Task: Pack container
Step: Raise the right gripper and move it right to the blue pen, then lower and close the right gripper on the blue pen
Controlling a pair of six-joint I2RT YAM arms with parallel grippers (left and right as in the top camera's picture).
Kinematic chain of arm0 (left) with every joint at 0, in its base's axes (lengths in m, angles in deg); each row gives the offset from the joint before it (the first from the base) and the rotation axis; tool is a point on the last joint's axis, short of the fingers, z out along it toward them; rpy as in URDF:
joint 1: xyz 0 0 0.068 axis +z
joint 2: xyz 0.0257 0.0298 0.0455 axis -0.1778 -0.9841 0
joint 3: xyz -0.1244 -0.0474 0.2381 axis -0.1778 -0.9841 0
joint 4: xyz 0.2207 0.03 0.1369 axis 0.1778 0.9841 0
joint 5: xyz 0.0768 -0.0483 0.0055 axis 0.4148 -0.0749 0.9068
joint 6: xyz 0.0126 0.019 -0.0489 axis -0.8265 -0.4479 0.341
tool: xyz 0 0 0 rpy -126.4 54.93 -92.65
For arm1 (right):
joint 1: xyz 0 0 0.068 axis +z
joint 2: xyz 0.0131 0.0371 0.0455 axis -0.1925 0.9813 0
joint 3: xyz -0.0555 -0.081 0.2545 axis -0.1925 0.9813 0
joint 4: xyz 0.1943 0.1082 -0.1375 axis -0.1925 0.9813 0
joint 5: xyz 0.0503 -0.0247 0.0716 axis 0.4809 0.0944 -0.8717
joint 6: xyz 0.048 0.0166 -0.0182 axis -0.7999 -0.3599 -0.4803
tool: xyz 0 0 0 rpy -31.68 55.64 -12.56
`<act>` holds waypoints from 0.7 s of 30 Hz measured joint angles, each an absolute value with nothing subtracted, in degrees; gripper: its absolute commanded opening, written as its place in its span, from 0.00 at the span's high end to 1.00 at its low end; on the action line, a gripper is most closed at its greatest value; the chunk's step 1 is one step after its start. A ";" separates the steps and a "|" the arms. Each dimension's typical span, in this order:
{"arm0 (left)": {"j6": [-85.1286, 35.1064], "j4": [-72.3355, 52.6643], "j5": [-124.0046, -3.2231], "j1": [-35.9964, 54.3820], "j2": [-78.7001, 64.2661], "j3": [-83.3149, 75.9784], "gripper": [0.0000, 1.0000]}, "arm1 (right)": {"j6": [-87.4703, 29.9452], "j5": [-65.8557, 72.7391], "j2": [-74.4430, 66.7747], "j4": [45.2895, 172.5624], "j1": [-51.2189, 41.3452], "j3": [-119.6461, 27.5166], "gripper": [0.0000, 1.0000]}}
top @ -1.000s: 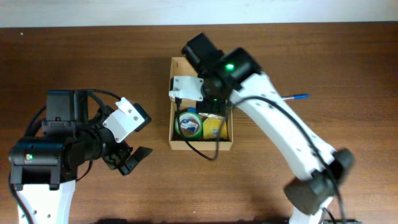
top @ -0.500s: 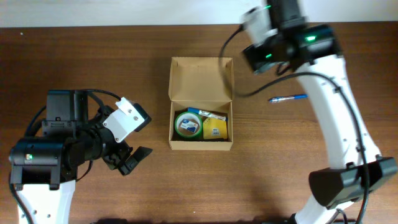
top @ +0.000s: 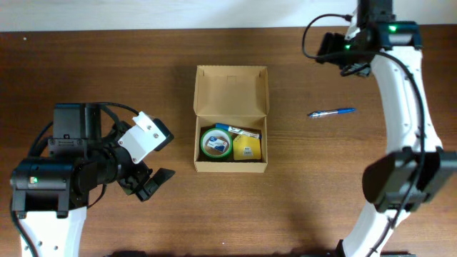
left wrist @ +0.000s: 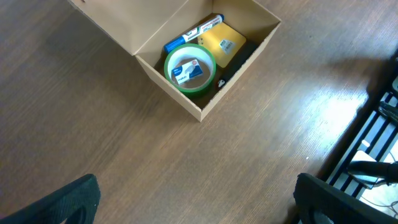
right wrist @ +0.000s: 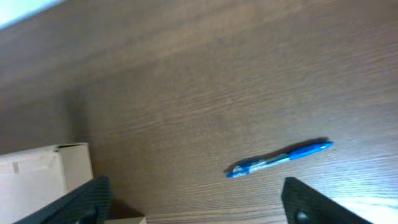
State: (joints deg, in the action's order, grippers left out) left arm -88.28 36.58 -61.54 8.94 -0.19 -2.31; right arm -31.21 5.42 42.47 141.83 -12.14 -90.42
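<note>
The container (top: 230, 89) sits in the middle of the counter (top: 107, 64). Its lid lies flat on the far side. Inside, the tape roll (top: 215, 143) lies on the left, touching the near wall. A small card (left wrist: 186, 70) lies in the roll's hole. A flat packet (top: 247, 148) lies just right of the roll. A marker (top: 239, 130) lies behind them both. A pen (top: 331, 112) lies on the counter, well to the right of the container. The left hand (top: 146, 183) is to the near left of the container. The right hand (right wrist: 196, 208) is at the far right, behind the pen.
</note>
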 measured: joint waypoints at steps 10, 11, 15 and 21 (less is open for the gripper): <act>-88.28 36.58 -61.54 8.94 -0.19 -2.31 0.00 | -42.07 4.85 51.74 142.09 -12.44 -90.42 0.17; -88.28 36.58 -61.54 8.94 -0.19 -2.31 0.00 | -44.28 4.72 52.81 142.31 -12.66 -90.42 0.19; -88.28 36.58 -61.54 8.94 -0.19 -2.31 0.00 | -54.07 4.59 56.44 144.26 -14.32 -90.36 0.24; -88.28 36.58 -61.54 8.94 -0.19 -2.31 0.00 | -65.85 4.50 58.36 146.68 -16.99 -90.36 0.25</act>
State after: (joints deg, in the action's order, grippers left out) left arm -88.28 36.58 -61.54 8.94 -0.19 -2.31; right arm -65.85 4.50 58.36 146.68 -16.99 -90.36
